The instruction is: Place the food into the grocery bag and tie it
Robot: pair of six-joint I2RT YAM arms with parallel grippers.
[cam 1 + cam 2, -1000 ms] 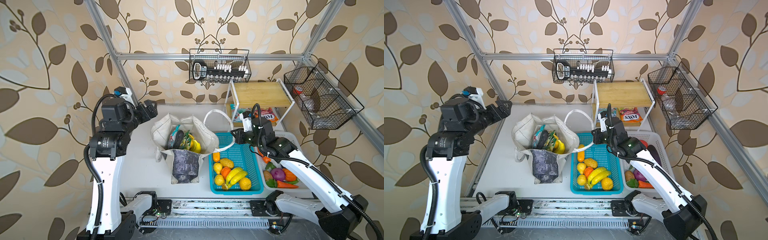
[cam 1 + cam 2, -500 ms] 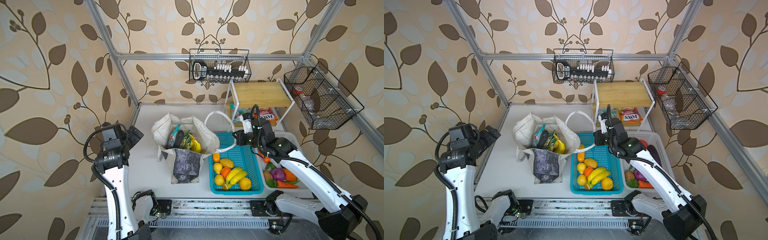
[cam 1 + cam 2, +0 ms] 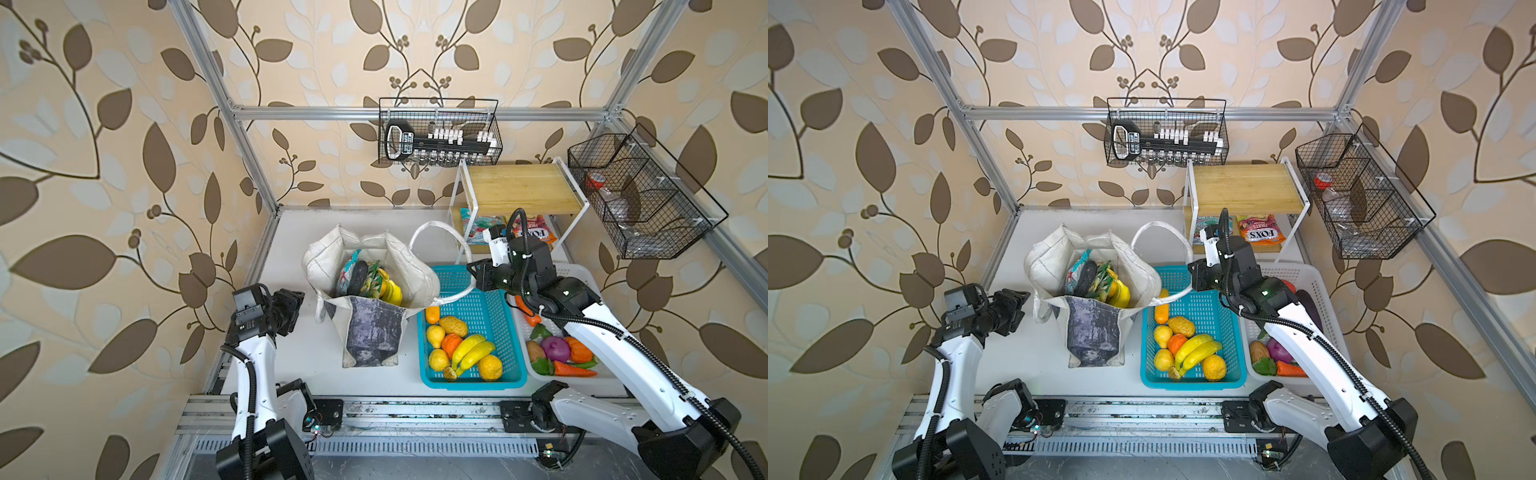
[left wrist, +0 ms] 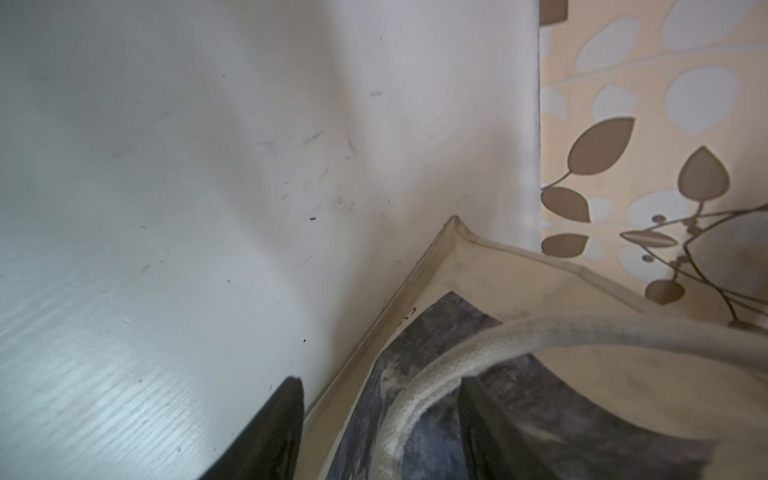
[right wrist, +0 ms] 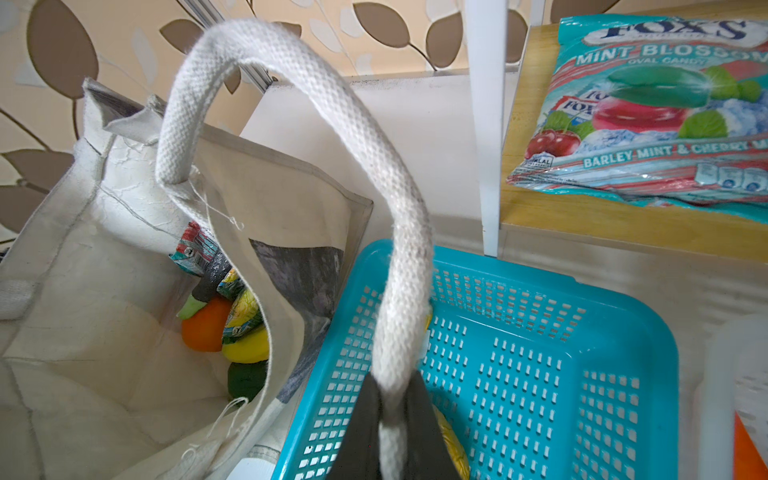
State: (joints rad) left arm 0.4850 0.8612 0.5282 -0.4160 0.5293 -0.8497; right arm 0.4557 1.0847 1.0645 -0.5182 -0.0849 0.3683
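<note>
Where leafy brown and cream wallpaper (image 3: 104,166) covers the walls all around, a silver metal frame (image 3: 415,113) marks the edges of the work space. The white bench (image 3: 316,361) fills the bottom of it, and its top looks a bit scuffed in the left wrist view.

The grocery bag (image 3: 374,328) stands upright near the middle of the bench with its mouth open. Just beside it on the right sits a turquoise basket (image 3: 473,384), and a white basket (image 3: 1304,274) sits to the right of that. At the back right stands a white rack (image 3: 523,187) with a wooden top, and candy packets (image 3: 1260,235) lie under it. A black wire basket (image 3: 440,133) hangs on the back wall and a second wire basket (image 3: 640,195) hangs on the right wall.

The right gripper (image 3: 473,276) hangs over the back of the turquoise basket. It is pinched tight on the tall handle (image 5: 365,137), which curves up from the bag. The left gripper (image 4: 380,382) is low down at the bag's left side. Its jaws stand apart, and the low handle (image 4: 540,332) lies between them with a gap on one side.

Inside the bag sit a yellow banana bunch (image 3: 392,291), shiny packets (image 3: 353,274) and an orange round piece (image 5: 205,324). More toy fruit (image 3: 465,349) lies in the turquoise basket. Toy vegetables (image 3: 557,353) lie in the white one.
</note>
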